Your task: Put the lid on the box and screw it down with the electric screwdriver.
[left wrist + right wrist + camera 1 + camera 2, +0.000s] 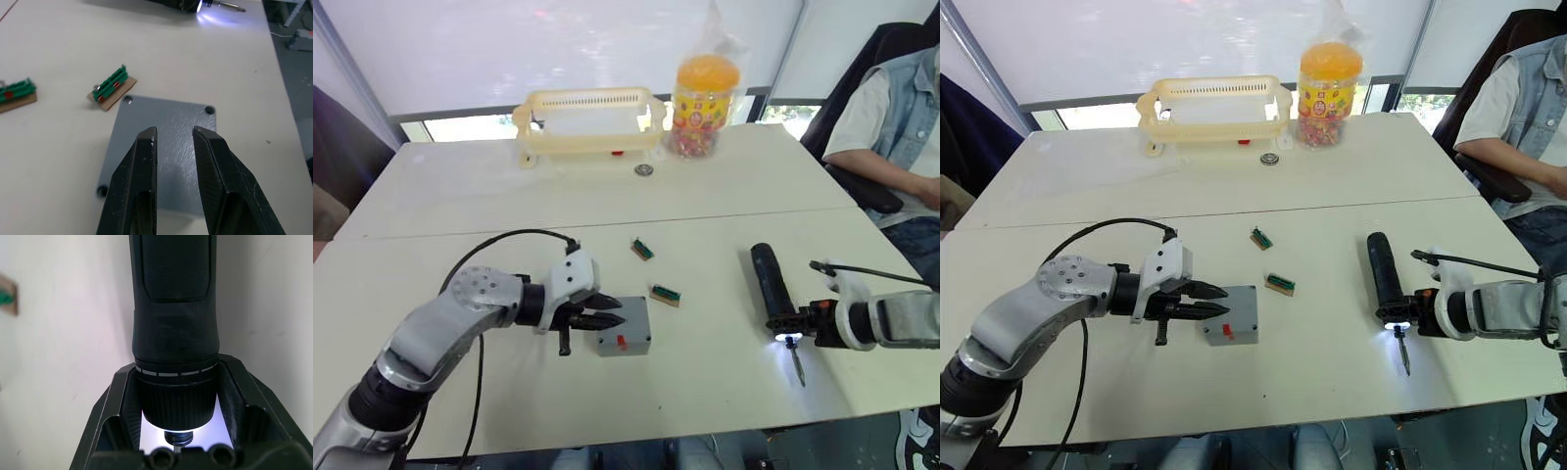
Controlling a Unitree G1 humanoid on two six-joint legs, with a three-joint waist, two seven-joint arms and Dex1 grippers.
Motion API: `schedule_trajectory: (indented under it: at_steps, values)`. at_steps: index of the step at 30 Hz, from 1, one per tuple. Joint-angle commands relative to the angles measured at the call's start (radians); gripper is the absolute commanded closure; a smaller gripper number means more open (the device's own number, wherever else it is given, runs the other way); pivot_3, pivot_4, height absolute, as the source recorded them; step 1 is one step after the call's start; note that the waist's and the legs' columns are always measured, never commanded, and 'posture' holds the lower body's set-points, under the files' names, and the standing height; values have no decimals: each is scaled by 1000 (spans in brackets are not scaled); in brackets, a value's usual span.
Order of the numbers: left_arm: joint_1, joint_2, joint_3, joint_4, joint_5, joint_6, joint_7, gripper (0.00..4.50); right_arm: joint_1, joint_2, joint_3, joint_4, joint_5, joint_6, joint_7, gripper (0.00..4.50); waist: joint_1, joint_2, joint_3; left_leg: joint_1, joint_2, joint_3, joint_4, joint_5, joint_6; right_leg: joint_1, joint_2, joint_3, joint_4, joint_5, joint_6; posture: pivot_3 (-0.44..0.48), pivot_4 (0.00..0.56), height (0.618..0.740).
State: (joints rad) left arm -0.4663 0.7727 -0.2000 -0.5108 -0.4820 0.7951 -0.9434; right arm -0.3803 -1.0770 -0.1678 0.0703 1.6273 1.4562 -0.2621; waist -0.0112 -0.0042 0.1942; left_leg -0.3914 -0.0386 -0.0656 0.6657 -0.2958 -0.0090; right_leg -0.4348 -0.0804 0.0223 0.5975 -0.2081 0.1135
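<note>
In the left eye view, the lid point(625, 326) is seen already seated on the box point(628, 343), near the front middle of the desk point(724, 206). The left gripper point(604, 311) hovers at the lid's 9 o'clock edge, its fingers narrowly parted and holding nothing. The electric screwdriver point(773, 286) lies well apart at 3 o'clock from the box, its long axis running from 12 to 6 o'clock, bit and white light toward 6. It is clamped near the tip by the right gripper point(793, 321).

In the right eye view, two small green blocks point(1280, 284) are seen between box and screwdriver.

In the left wrist view, the left gripper's fingers point(142, 171) are seen above the lid, with screw holes at its corners.

In the right wrist view, the screwdriver's collar is gripped between the right gripper's fingers point(234, 396).

The right arm is judged nearer to the tool, which it is now setting down and letting go where it is.
</note>
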Motion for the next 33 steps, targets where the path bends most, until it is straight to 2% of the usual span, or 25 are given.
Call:
schedule_trajectory:
  at_steps: [1,2,3,5,9,13,16,21,29,33]
  values:
    - [11,-14,72,6,-31,2,26,3427,-27,2,-7,-44,-68,-1,56,895,0,0,0,0,0,0,0,0,0,0,0,0,-1,0,1,0,150,740]
    - [13,-25,99,11,-56,19,37,3427,-27,5,-9,-58,-93,-7,62,332,0,0,0,0,0,0,0,0,0,1,-1,1,-1,1,1,0,150,740]
    - [14,-32,118,16,-74,31,43,3427,-28,9,-12,-67,-116,-10,68,73,0,0,0,0,0,0,0,0,0,1,-1,1,-1,1,1,0,150,740]
    - [17,-43,160,29,-102,52,60,3427,-42,0,1,-114,-210,-48,128,73,0,0,0,0,0,0,0,0,0,1,-1,0,-1,1,2,0,150,740]
    - [77,-37,257,93,-90,72,141,3427,-102,-14,13,-287,-478,-356,439,73,-10,3,0,1,0,3,0,0,0,-1,-1,2,0,2,3,0,150,740]
    - [169,-19,249,92,-67,66,166,3427,11,62,60,-503,-537,-449,583,73,-2,-2,-2,2,1,-1,-1,0,0,-1,2,0,1,2,4,0,150,740]
    - [230,-21,235,58,-71,69,175,3427,89,142,115,-609,-576,-478,594,73,6,-4,-2,0,2,-4,-2,0,0,-1,1,-1,2,2,3,0,150,740]
    - [273,-50,230,39,-87,88,213,3427,154,220,234,-650,-755,-537,600,73,17,-4,-2,0,-2,-2,1,1,-2,0,-6,2,-1,3,3,0,150,740]
    - [235,-118,162,57,-81,89,232,3427,133,307,344,-625,-941,-553,620,73,21,-4,-2,2,-1,-2,1,2,-5,2,-4,1,0,4,3,0,150,740]
    - [202,-142,118,98,-51,58,224,3427,112,356,363,-637,-948,-491,618,73,21,-4,-3,2,-1,0,1,3,-6,2,-3,1,0,5,2,0,150,740]
